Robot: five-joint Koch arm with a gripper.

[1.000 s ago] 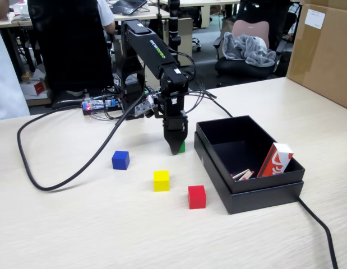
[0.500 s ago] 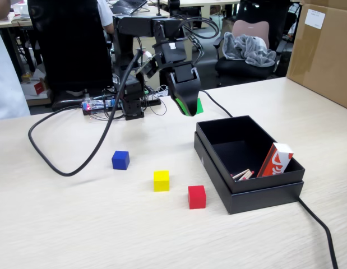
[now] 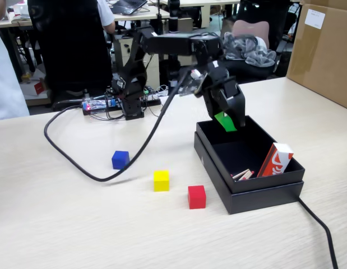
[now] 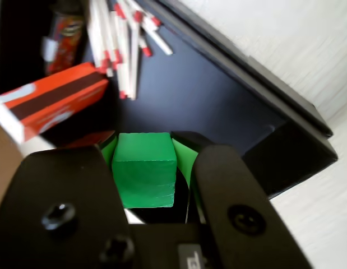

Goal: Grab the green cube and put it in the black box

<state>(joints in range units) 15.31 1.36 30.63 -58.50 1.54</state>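
Pale wooden table occupied by blue cube, yellow cube, red cube, matte-black cardboard box, black cable.

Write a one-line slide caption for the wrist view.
Green cube clamped between the gripper fingers, held above the black box containing matchsticks and a red matchbox.

The arm is built of matte black segments; the tool is tipped bright green; black screws are set in it; a black cable is attached.

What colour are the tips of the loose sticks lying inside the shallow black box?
Red tips on pale sticks, clearest in the wrist view, on the matte-black box's floor.
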